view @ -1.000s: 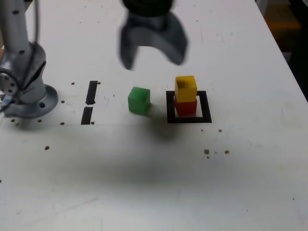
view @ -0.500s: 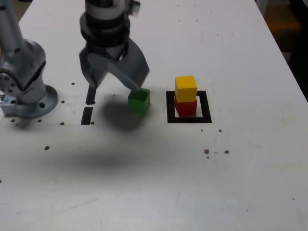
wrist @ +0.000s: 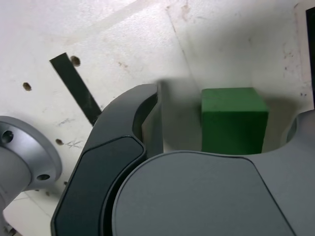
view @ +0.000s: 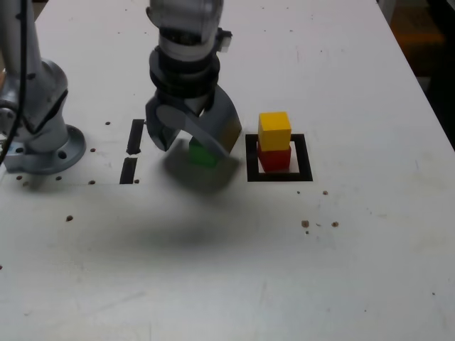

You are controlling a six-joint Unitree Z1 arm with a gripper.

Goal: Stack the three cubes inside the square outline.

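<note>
1. Claw (view: 197, 148) spread above green cube (view: 203, 153), likely lining up a grab.
2. Yellow cube (view: 274, 131) sits on red cube (view: 274, 158) inside outline (view: 305, 158); presumably the base for green.
3. Wrist view shows green between the jaws, gap beside it; exterior view partly hides green but shows the stack.

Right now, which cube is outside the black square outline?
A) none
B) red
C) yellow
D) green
D: the green cube sits on the table beside the outline, under the open gripper, while red and yellow are stacked inside.
</note>
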